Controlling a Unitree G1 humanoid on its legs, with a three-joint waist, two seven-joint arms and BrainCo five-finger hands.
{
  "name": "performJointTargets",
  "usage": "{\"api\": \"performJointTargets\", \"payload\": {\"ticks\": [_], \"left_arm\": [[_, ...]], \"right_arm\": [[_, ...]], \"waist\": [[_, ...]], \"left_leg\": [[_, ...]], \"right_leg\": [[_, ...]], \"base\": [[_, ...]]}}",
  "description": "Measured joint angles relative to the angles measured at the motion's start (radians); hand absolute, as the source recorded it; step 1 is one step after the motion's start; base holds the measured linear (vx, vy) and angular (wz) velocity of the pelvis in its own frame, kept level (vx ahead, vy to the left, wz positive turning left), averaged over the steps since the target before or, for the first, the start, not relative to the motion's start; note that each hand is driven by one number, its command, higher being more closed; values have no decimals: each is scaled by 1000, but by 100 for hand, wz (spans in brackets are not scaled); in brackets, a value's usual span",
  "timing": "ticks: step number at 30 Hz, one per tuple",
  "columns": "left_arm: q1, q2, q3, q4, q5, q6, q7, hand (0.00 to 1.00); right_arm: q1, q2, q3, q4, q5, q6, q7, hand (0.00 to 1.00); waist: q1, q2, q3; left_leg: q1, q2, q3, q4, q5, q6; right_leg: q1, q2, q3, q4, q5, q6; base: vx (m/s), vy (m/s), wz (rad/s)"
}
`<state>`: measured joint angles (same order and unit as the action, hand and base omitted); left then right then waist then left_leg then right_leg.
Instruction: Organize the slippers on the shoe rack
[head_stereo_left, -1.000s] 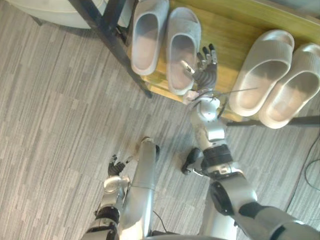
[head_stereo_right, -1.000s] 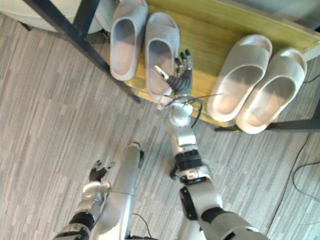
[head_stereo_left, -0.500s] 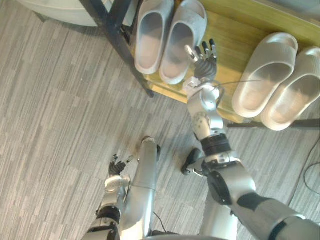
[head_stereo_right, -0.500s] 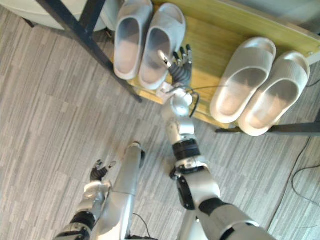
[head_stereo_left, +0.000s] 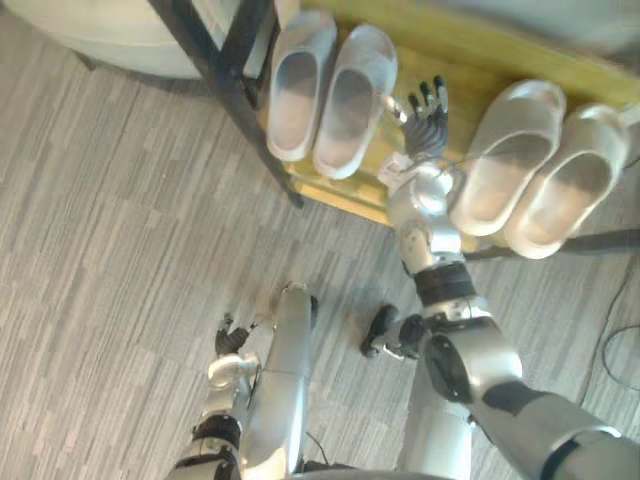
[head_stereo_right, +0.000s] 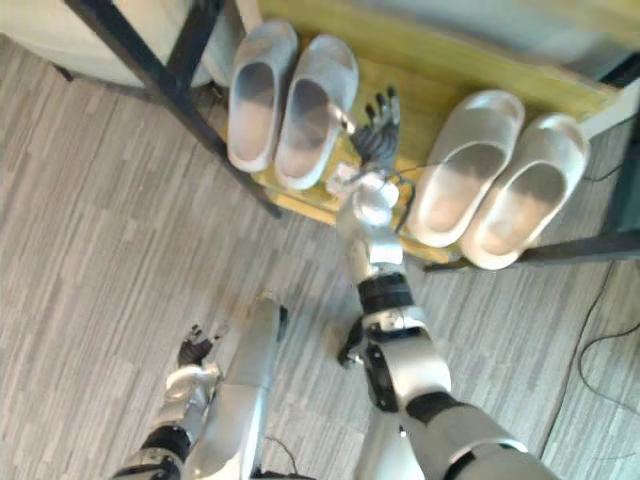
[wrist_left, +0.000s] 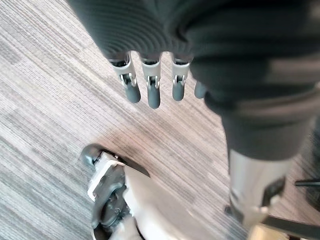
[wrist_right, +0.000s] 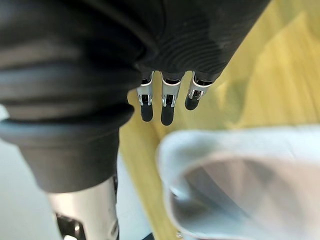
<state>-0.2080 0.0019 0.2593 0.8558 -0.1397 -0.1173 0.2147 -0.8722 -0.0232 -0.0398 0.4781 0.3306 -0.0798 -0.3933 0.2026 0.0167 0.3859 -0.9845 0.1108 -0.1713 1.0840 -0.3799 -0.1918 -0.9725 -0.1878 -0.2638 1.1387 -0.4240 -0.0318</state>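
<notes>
Right hand (head_stereo_left: 428, 118) held released over shoe rack shelf (head_stereo_left: 470, 52), grey slippers (head_stereo_left: 330, 100) just to its left; left hand (head_stereo_left: 231, 336) relaxed.

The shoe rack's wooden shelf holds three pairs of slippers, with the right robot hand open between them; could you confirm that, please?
Not quite: the right eye view shows two pairs on the wooden shelf, not three: a grey pair and a paler pair, with the right robot hand open between them.
</notes>
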Motion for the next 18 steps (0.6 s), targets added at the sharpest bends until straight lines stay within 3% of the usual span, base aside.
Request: {"api": "performJointTargets", "payload": {"ticks": [3, 4, 6, 9, 12, 18], "left_arm": [[4, 1, -2, 0, 1, -1, -3, 0], [14, -4, -13, 0, 2, -1, -10, 0], [40, -17, -22, 0, 10, -2, -27, 0], [96, -12, -44, 1, 23, -2, -46, 0], [150, -10, -84, 2, 41, -1, -60, 0], [214, -19, -204, 55, 101, 15, -96, 0]], "right_arm": [[100, 2, 59, -61, -55, 8, 27, 0], [150, 1, 86, -83, -72, 11, 40, 0], [247, 0, 117, -130, -121, 13, 66, 0], [428, -5, 182, -200, -208, 14, 113, 0], [606, -8, 232, -254, -258, 14, 163, 0], [893, -17, 196, -260, -365, 11, 255, 0]], "waist": [[-23, -2, -1], [-31, -3, -2], [-46, -7, -9], [-57, -27, -59], [-74, -43, -123], [-113, -60, -249]], "left_leg": [[104, 9, 33, -101, 28, 15], [157, 16, 49, -144, 37, 17], [244, 20, 70, -217, 52, 24], [369, 29, 96, -346, 86, 28], [505, 33, 130, -474, 115, 36], [750, 13, 204, -750, 197, 65]], "right_leg": [[88, -1, -5, -91, 27, 28], [137, 0, -9, -134, 49, -2], [215, 6, -9, -202, 71, -9], [331, 24, -13, -325, 112, -14], [453, 32, -11, -440, 140, 3], [658, 43, 12, -692, 226, 50]], "base": [[3, 24, -16], [43, 32, -17], [90, 24, -12], [150, 33, -7], [195, 63, -6], [184, 97, -13]]}}
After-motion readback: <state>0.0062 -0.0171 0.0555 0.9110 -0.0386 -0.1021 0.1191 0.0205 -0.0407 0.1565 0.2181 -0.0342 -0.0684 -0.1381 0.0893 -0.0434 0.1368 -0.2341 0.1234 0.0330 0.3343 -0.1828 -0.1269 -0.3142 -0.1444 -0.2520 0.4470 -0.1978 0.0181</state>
